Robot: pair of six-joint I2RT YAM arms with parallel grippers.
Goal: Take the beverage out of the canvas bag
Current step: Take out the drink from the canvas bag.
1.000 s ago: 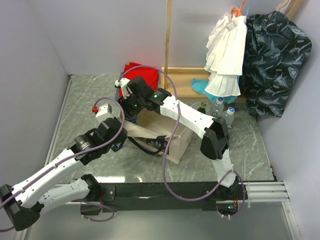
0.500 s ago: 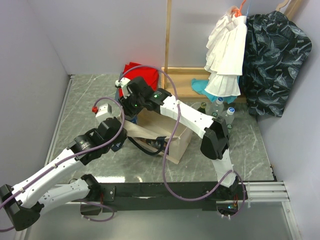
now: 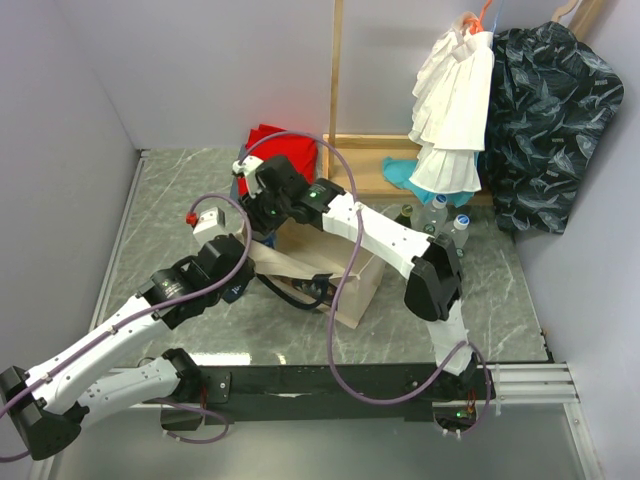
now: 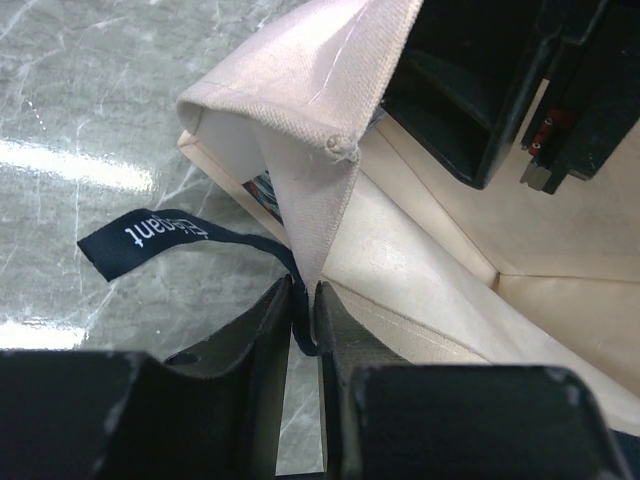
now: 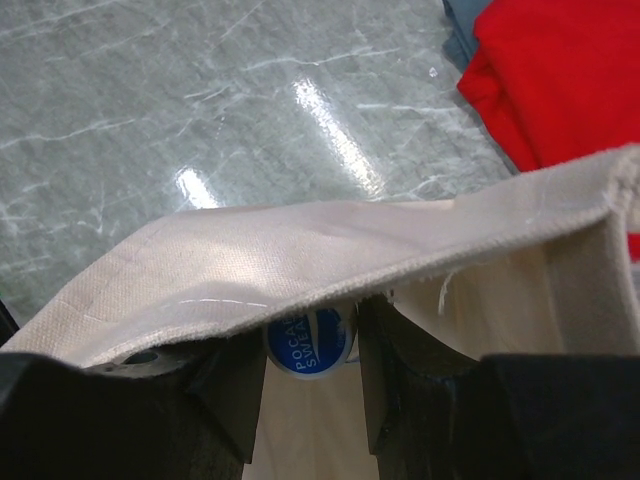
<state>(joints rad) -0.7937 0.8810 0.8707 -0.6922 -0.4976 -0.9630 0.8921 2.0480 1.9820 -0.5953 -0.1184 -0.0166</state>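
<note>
While the left gripper [image 4: 303,315] pinches the near edge of the canvas bag [image 3: 362,282], its jaws stand almost together, with beige cloth and a dark navy strap [image 4: 262,250] caught in the narrow slit between them. A navy label [image 4: 148,234] with white lettering hangs above the grey marbled table [image 3: 180,190] just beside that strap. The boxy bag sits at the middle of the table with its mouth held open.

From the far side, the right gripper [image 5: 310,335] reaches down into the bag under the folded rim. Its two dark fingers [image 5: 232,385] press against either side of the beverage [image 5: 308,346], a round blue-and-white top printed "Pocari Sweat", and the jaws close on it. The beverage is inside the bag, near the corner closest to the left gripper.

Behind the bag lies a red folded cloth [image 5: 560,80]. Several clear bottles [image 3: 437,215] stand on the table near the bag's right side.
</note>
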